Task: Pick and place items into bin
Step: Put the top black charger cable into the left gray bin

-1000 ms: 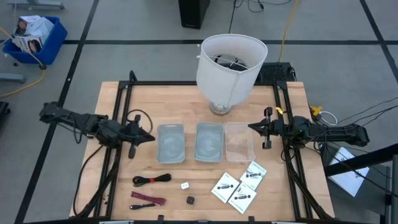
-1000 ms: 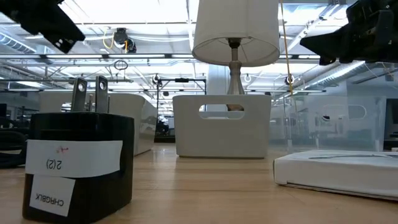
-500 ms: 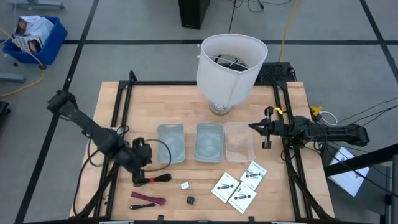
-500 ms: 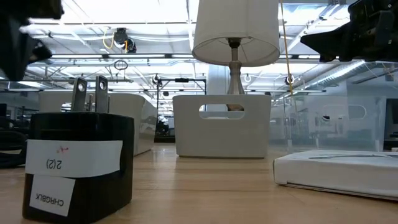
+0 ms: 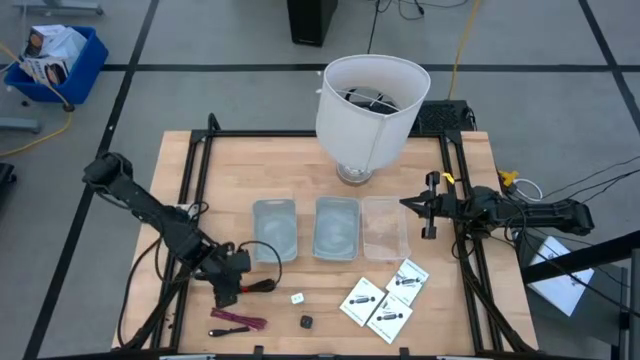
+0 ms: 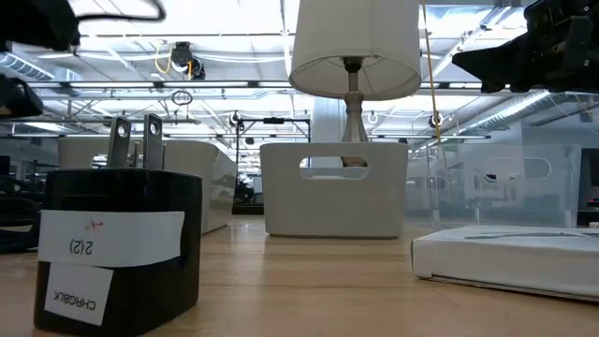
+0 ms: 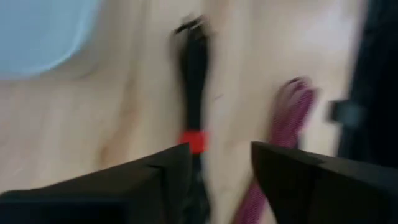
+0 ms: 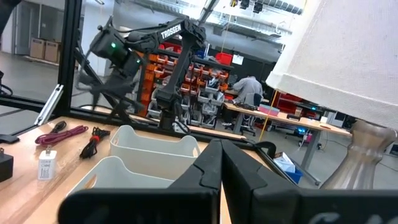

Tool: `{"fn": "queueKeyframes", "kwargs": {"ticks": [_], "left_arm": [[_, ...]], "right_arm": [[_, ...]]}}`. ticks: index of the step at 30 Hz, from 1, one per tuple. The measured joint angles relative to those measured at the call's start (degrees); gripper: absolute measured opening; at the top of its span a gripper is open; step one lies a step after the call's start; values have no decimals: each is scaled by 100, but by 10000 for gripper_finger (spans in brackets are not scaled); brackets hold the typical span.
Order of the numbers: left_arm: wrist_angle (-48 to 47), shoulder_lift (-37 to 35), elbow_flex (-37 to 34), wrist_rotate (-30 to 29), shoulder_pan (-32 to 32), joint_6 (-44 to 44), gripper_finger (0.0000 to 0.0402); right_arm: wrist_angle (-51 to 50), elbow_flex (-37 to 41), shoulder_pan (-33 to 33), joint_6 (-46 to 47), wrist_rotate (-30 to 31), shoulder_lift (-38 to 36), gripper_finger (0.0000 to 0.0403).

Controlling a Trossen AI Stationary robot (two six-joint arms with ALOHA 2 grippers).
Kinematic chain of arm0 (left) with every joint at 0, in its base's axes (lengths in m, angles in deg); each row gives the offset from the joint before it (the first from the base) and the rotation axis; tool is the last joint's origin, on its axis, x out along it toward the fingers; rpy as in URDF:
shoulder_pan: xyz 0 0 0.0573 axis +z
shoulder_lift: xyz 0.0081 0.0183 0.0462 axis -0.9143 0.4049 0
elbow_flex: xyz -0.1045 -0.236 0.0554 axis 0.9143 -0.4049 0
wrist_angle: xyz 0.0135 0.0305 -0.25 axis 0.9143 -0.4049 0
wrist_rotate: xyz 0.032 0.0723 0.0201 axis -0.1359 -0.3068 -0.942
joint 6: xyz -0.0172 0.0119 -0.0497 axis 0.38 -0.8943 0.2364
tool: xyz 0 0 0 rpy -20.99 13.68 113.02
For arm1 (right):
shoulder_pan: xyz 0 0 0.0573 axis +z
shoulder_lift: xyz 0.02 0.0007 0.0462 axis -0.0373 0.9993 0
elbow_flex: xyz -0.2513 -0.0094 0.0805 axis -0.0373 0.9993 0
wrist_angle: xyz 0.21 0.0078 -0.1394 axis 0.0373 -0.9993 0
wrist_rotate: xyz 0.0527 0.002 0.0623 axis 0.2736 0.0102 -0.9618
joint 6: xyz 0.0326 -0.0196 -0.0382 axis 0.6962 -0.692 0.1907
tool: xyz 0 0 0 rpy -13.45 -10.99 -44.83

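A black coiled cable bundle (image 5: 250, 287) with a red tie (image 7: 194, 140) lies on the wooden table, a magenta bundle (image 5: 238, 320) nearer the front edge. My left gripper (image 5: 228, 287) hangs open over the black bundle's left end, pointing down, its fingers (image 7: 163, 176) on either side of the cable (image 7: 193, 74); whether they touch it I cannot tell. A tiny white piece (image 5: 297, 297), a black cube (image 5: 307, 322) and white packets (image 5: 385, 300) lie to the right. My right gripper (image 5: 404, 205) waits shut beside the clear bin (image 5: 385, 228).
Two pale blue bins (image 5: 275, 230) (image 5: 337, 228) stand in a row with the clear one at mid-table. A white lamp (image 5: 372, 95) rises at the far edge. A black frame (image 5: 190, 200) runs along both table sides. In the low view the cube (image 6: 117, 243) fills the near left.
My left gripper has swung from beside the left blue bin toward the table's near edge and come down over the black cable bundle, tipping over until it points down. The cables and other items have stayed where they were.
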Motion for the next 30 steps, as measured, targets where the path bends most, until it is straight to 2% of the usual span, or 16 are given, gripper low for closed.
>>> {"fn": "queueKeyframes", "kwargs": {"ticks": [3, 5, 10, 17, 25, 30], "left_arm": [[283, 0, 0, -61, -148, -121, 237], [247, 3, 0, -326, -254, -96, 261], [155, 258, 0, -636, -549, -141, 290], [255, 795, 0, -270, -698, -348, 274], [286, 1018, 0, -622, -689, -474, 253], [288, 1390, 0, -658, -689, -462, 246]], "right_arm": [[1, 1, 0, 13, 9, 0, 0], [11, 2, 0, 14, 11, 0, 0], [50, 2, 2, 57, 13, -2, 0], [72, 2, 2, 57, 15, 0, 0], [87, 2, 2, 46, 17, 0, 0], [87, 1, 2, 39, 17, 0, 0]]}}
